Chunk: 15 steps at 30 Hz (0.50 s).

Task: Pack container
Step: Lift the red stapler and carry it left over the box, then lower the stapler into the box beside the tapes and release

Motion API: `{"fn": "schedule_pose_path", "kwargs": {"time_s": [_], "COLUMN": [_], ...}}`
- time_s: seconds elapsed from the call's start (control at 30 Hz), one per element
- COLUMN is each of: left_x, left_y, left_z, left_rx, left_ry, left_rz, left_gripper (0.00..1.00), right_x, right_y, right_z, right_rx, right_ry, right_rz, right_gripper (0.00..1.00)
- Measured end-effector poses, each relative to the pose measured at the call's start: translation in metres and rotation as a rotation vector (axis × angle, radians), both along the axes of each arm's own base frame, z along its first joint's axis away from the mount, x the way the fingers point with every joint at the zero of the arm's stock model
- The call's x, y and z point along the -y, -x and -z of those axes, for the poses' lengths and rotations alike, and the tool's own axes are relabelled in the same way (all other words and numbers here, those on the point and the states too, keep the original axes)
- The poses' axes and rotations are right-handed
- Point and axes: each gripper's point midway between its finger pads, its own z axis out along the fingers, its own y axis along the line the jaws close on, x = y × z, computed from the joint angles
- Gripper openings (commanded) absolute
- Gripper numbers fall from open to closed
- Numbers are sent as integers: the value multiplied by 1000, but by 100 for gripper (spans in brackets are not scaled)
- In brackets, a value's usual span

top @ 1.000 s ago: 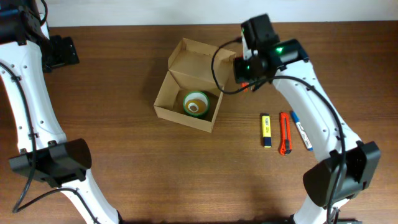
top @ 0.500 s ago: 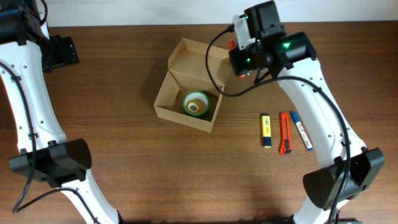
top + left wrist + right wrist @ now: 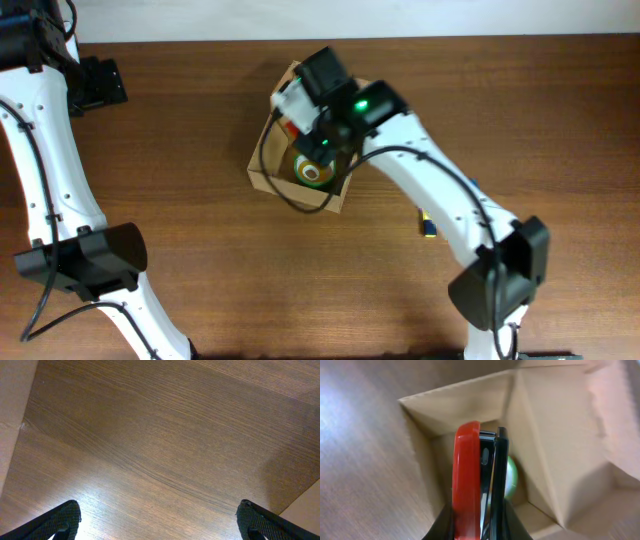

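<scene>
Now that the right gripper (image 3: 477, 522), clamped on a red tool (image 3: 467, 475), has swung over the box (image 3: 555, 445), release looks next; the left gripper (image 3: 160, 521) gapes wide.

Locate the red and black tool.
In the right wrist view, the red and black tool is clamped in the right gripper, over the open container, above the green roll inside.
</scene>
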Motion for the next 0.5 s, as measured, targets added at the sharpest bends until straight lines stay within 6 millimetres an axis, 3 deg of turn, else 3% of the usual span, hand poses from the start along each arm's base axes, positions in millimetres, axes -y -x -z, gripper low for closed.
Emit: {"fn": "schedule_pose_path", "kwargs": {"time_s": [0.23,0.5], "left_x": [0,0], "left_y": [0,0], "left_z": [0,0], "left_rx": [0,0], "left_ry": [0,0], "left_rz": [0,0], "left_gripper": [99,99], "right_x": [-18,-30], "right_y": [-11,-30], "right_z": [18,24], "right_rx": [-12,-48], "right_ry": [-39,-167], "right_rz": [72,304], "right_gripper": [4,3]}}
